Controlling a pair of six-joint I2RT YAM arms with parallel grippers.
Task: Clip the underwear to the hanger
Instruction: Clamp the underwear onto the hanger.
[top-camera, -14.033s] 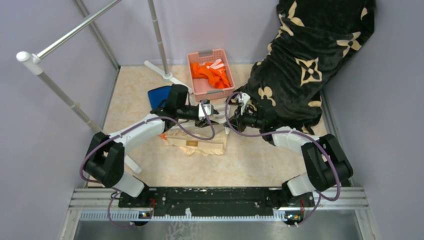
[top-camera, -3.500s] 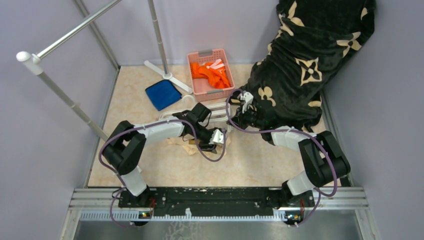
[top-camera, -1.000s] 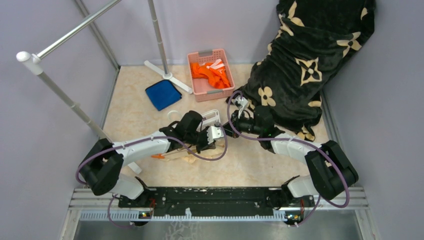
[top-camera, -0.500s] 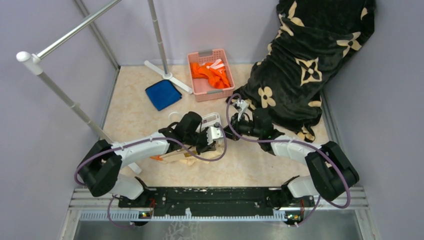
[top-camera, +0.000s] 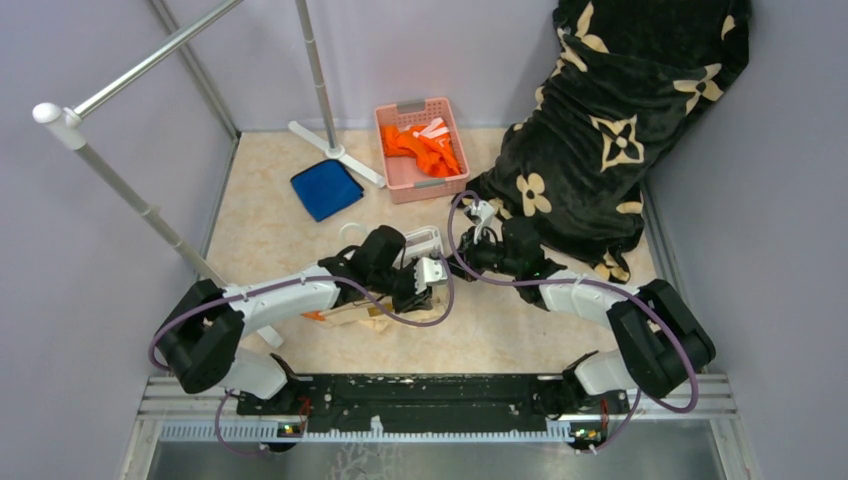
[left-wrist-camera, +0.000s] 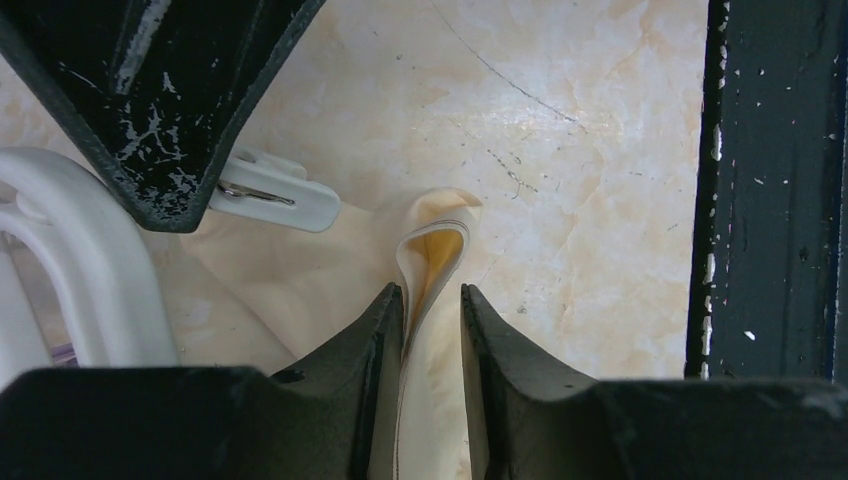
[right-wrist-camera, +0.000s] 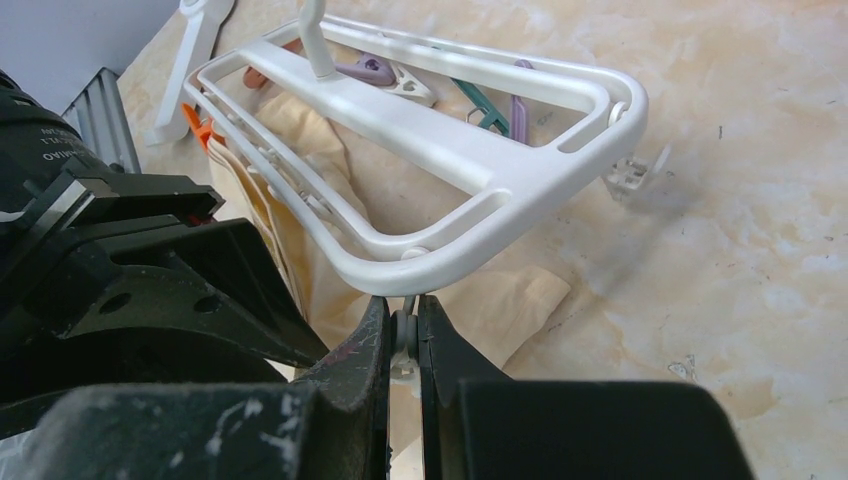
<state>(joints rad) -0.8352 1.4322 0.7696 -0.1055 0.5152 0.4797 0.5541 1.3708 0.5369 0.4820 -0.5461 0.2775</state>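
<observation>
The underwear (left-wrist-camera: 435, 250), pale peach fabric, lies on the floor under the hanger (right-wrist-camera: 450, 150), a white frame of bars. A raised fold of the underwear stands between the fingers of my left gripper (left-wrist-camera: 432, 292), whose jaws are open a little, the fold touching only one finger. A white clip (left-wrist-camera: 275, 195) lies just left of the fold. My right gripper (right-wrist-camera: 403, 302) is shut on a small clip hanging at the hanger's near rim. In the top view both grippers, left (top-camera: 425, 290) and right (top-camera: 458, 260), meet at the hanger (top-camera: 425, 238) over the underwear (top-camera: 375, 318).
A pink basket (top-camera: 443, 110) of orange clothes stands behind the hanger, with a blue folded cloth (top-camera: 326, 188) to its left. A black patterned blanket (top-camera: 600, 130) fills the right rear. A grey rack pole (top-camera: 318, 70) and its white foot (top-camera: 335, 150) stand at the back.
My left gripper's jaws have partly closed around the fabric fold. The right gripper has edged slightly left with the clip. Hanger and underwear have shifted a little.
</observation>
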